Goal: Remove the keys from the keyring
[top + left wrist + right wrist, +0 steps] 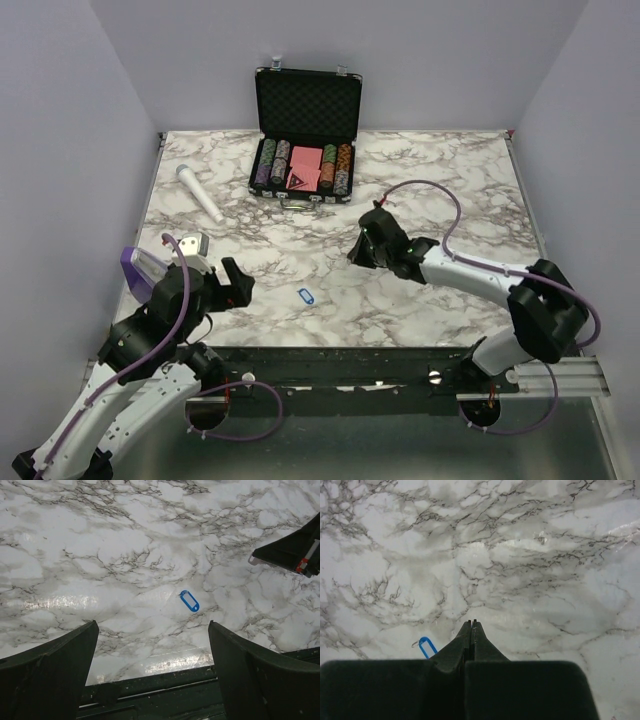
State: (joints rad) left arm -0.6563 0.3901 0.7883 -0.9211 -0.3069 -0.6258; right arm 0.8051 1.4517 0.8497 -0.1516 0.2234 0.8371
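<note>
One blue keyring [189, 600] lies flat on the marble counter [450, 200] between two claws: left claw [152, 627] spread wide, right claw [472, 626] pinched together, holding something small

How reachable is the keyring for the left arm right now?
Probably yes: the keyring lies on the table just ahead of the open left gripper, with nothing between them.
</note>
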